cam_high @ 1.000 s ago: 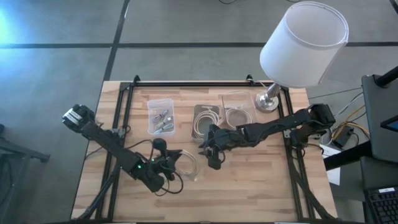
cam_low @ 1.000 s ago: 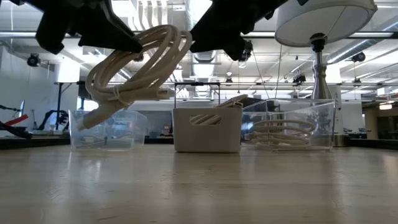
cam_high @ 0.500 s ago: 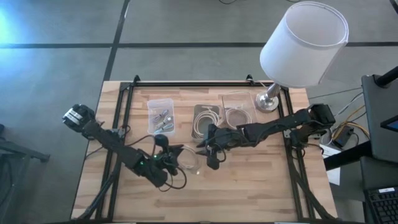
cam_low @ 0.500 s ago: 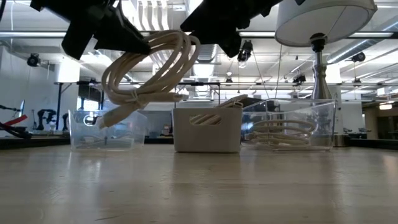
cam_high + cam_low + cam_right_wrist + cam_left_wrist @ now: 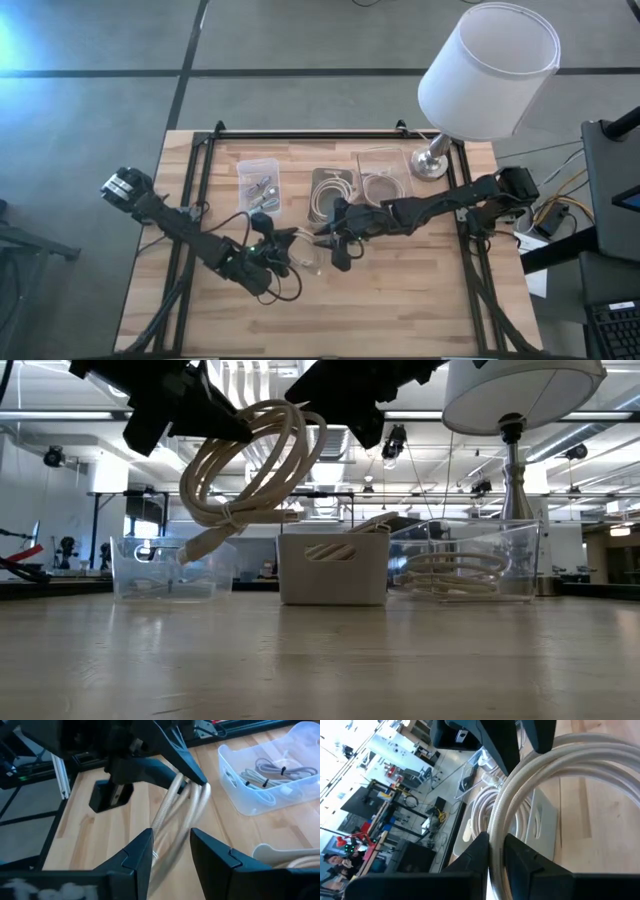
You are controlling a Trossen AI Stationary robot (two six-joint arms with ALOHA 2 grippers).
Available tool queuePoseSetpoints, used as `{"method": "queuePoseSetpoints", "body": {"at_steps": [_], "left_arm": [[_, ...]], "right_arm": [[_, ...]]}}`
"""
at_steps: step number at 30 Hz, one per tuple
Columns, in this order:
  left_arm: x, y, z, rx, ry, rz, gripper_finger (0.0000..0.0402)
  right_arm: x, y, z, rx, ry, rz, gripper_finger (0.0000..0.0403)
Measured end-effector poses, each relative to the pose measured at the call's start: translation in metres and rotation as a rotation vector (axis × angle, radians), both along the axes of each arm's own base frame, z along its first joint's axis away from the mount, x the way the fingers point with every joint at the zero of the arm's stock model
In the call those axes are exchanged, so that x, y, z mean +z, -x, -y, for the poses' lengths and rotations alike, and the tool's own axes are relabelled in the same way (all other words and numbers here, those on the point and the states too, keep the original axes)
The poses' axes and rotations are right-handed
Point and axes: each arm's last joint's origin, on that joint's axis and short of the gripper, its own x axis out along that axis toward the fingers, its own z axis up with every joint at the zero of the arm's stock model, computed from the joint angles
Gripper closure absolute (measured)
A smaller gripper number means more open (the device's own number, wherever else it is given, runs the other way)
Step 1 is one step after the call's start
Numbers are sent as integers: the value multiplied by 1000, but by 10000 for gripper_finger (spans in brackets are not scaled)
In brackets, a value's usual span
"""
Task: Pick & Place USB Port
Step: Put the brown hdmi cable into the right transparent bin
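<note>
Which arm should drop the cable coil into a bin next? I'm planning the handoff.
Probably left: the left gripper already grips the cable coil in the air, while the right gripper only hovers open around its edge.

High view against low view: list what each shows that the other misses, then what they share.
Only the high view shows both arms' full reach, the wooden table outline and the floor. Only the low view shows the coiled cable hanging clear above the tabletop, with the room behind. Both show the lamp, three bins, and the left gripper holding the coil, right gripper at its edge.

no readable text, no labels, no brands, no numbers, no signs
</note>
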Motion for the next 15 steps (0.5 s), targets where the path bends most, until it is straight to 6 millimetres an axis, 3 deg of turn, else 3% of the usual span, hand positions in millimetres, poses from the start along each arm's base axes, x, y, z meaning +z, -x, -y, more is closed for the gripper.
{"method": "queuePoseSetpoints", "body": {"at_steps": [15], "left_arm": [[0, -1, -3, 9, -50, -27, 355]], "right_arm": [[1, -1, 0, 0, -2, 9, 278]]}}
